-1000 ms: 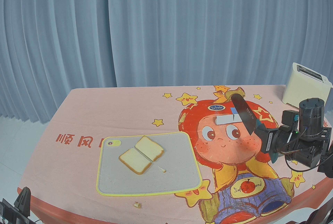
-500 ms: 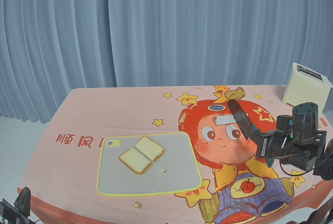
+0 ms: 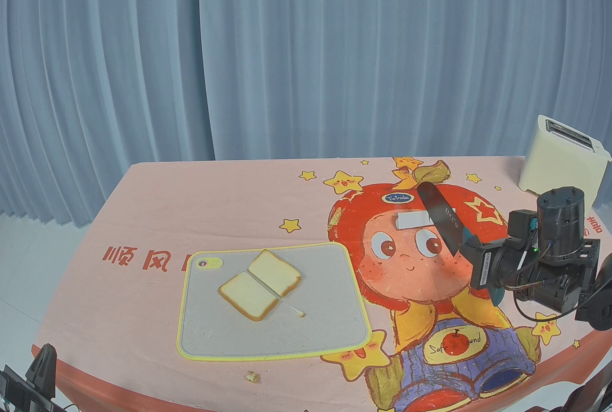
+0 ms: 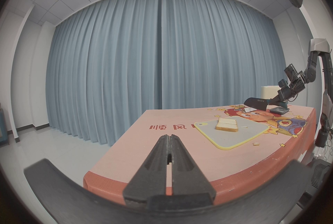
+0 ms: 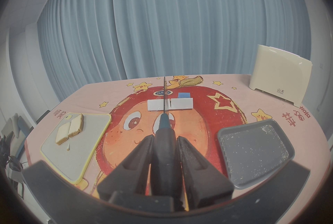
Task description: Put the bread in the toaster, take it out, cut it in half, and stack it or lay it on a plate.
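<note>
On the grey, yellow-rimmed cutting board [image 3: 331,317] at the pink-clothed table's [image 3: 191,203] 7 o'clock lie two brown-crusted bread halves [image 3: 260,284], light and crumbly: pinch each across its crust. Your right gripper [image 5: 163,143], at their 3 o'clock, clamps the black-bladed knife [image 3: 440,215]. The left gripper [image 4: 170,139] is closed and empty, and the halves' undersides are hidden.

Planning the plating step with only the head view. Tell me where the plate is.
Observer: A dark grey tray lies beside the right gripper, which holds the knife. The tray is nearer the robot than the toaster.
Operator: Say what's in it.
Observer: Only pale specks on its floor, no bread.
Operator: Report the left gripper's fingers.
Observer: The left gripper is shut on nothing, held short of the table's corner.
</note>
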